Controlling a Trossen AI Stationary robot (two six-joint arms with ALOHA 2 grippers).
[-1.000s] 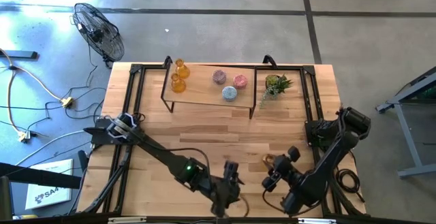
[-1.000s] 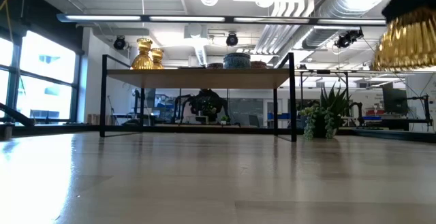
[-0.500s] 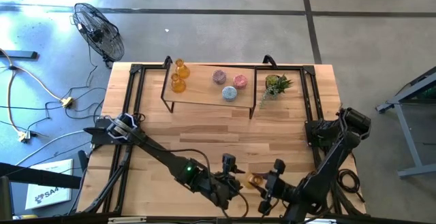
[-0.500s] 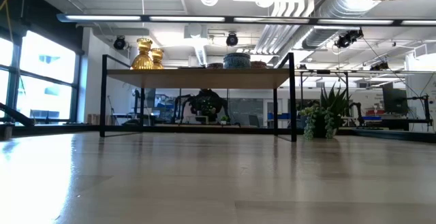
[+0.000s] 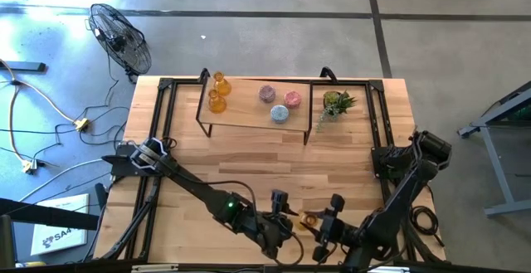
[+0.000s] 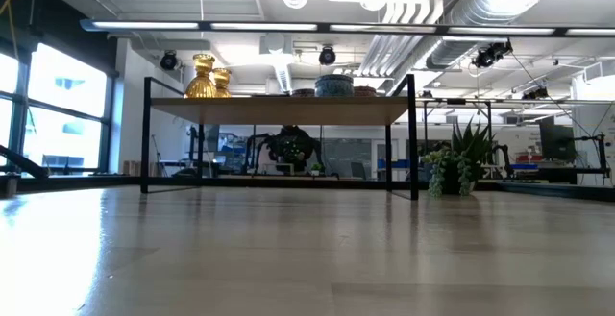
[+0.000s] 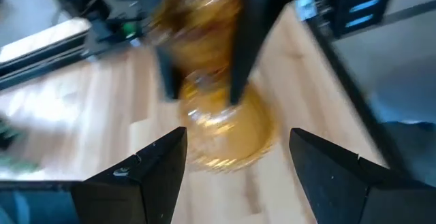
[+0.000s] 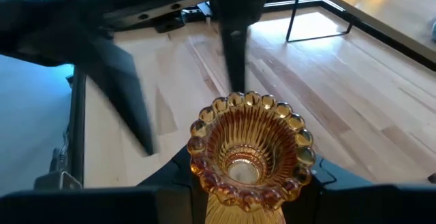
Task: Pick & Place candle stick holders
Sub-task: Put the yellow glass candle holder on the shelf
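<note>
On the raised wooden shelf (image 5: 249, 115) at the far side of the table stand two amber glass bottle-shaped holders (image 5: 217, 92), then the two pink glass rounder holders (image 5: 280, 96) and the light blue glass one (image 5: 280, 113).

Near the front edge, the left gripper (image 5: 280, 213) stands with fingers apart, facing the third amber ribbed glass candle stick holder (image 8: 250, 149). The right gripper (image 5: 325, 223) is clamped on it, clear of the table.

This looks like a handover, though blur hides any contact. The left fingers should close squarely before the right lets go.

Writing on the white box is partly legible.
</note>
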